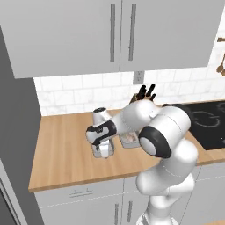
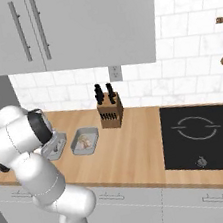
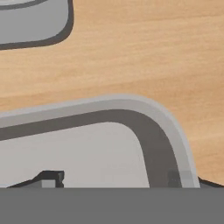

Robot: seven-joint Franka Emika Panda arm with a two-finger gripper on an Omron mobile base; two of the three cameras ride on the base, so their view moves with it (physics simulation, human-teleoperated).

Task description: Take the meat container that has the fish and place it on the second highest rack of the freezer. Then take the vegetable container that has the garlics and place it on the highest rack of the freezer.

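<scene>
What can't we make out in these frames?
- Left tray's contents: the arm covers it in the left base view; the hand view is too close and cuts it at the edge.
- Second tray's contents: pale lumps, too small to name in the right base view.
- Hand's grip: fingertips straddle the tray rim at the bottom edge; contact unclear.

Lighting is even, diffuse and bright in all three views, with no visible source. Shadows are soft: a faint band lies under the cupboards [image 1: 110, 35] on the tiles [image 2: 189, 76]. The hob [image 2: 203, 135] carries a mild sheen and no harsh glare. Rendering is slightly soft and low in resolution. The hand view is close, with the tray rim [image 3: 153, 127] blurred at its edges.
</scene>
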